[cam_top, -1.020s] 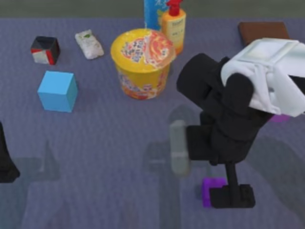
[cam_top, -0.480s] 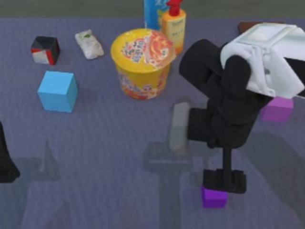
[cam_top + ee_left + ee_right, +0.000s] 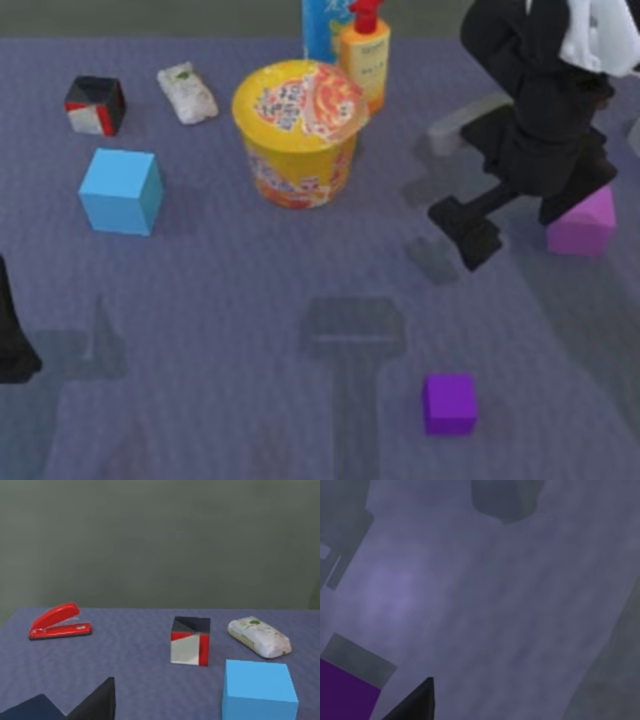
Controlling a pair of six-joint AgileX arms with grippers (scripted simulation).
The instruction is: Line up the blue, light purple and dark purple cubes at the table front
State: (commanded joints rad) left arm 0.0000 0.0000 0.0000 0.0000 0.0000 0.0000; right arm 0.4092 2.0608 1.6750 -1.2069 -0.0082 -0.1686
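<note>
our right gripper [image 3: 468, 232] raised, empty, finger spread unclear | dark purple cube [image 3: 449, 403] alone at worktop [image 3: 250, 300] front, well apart | light purple [image 3: 583, 224] just beside gripper

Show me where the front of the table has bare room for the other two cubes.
Front strip of the table is bare left of the dark purple cube, up to the left gripper at the edge. Less room to its right. Crowded at the back around the noodle cup and blue cube.

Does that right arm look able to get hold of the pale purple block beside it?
Probably yes: the right gripper hangs just left of the light purple cube, whose top looks uncovered, though the arm overlaps its upper edge.
</note>
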